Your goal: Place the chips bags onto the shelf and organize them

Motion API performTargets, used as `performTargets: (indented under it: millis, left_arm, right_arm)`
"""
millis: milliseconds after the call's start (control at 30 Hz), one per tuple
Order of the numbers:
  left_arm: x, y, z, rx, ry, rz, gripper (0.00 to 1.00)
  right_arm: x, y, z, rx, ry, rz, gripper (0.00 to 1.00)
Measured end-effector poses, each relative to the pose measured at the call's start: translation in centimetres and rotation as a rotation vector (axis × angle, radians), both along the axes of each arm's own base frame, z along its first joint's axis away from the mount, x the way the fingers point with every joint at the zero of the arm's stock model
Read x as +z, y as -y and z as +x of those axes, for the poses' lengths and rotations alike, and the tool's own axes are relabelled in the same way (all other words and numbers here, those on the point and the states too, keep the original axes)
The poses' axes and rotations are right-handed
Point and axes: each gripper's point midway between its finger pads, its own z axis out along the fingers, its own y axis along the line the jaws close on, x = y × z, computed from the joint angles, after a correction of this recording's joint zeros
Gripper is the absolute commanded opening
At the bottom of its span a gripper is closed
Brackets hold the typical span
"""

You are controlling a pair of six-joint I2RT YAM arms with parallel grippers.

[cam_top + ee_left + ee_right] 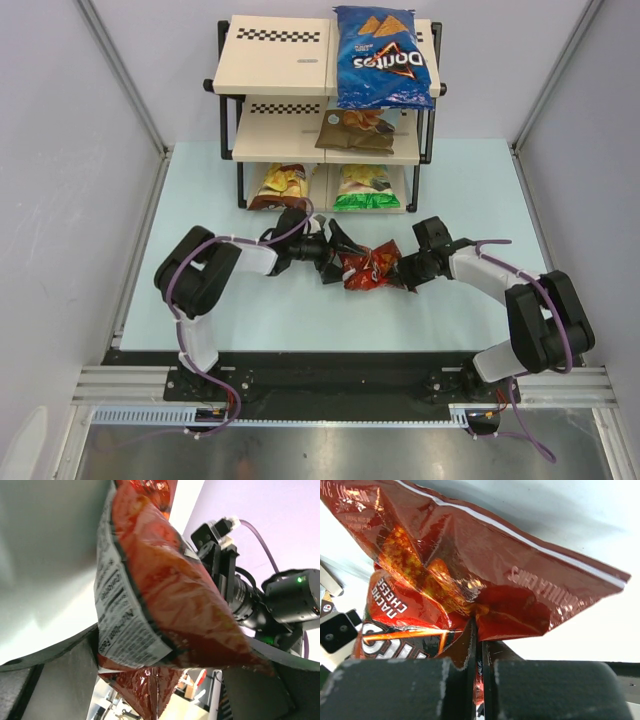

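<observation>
The red Doritos bag (368, 268) hangs crumpled between my two grippers, low over the table in front of the shelf (280, 60). My right gripper (400, 272) is shut on the bag's right edge; in the right wrist view the foil (470, 570) is pinched between the closed fingers (479, 645). My left gripper (333, 252) is open, its fingers spread around the bag's left end (165, 580), with the jaws wide apart (160, 680). On the shelf, the blue Doritos bag (382, 58) lies on top, the brown bag (357, 130) in the middle, and the small brown-red Chuba (282, 185) and green-white Chuba (366, 187) at the bottom.
The left halves of the top and middle shelf boards hold nothing. Grey side walls (60, 150) border the pale blue table (200, 200) left and right. The right arm's wrist and camera (235, 590) sit close behind the bag in the left wrist view.
</observation>
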Motion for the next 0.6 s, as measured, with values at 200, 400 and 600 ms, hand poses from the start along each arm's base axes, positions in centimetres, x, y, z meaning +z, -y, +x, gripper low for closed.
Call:
performTargets:
  millis: [200,400,600]
  left_arm:
    - [0.5,-0.9,-0.4,-0.013,-0.003,0.005,0.95]
    - [1.2,-0.2,0.1,-0.041,0.015,-0.017,0.95]
    - [0.2,1.1,-0.6,-0.075,-0.019,-0.034,0.9]
  right_arm:
    - [-0.2,-0.3,0.1,-0.005,-0.007,0.008,0.01]
    - [-0.9,-1.4,0.3,-0.006,-0.02,0.027,0.01]
    - [-0.7,-1.5,0.6,-0.041,-0.027,0.04,0.0]
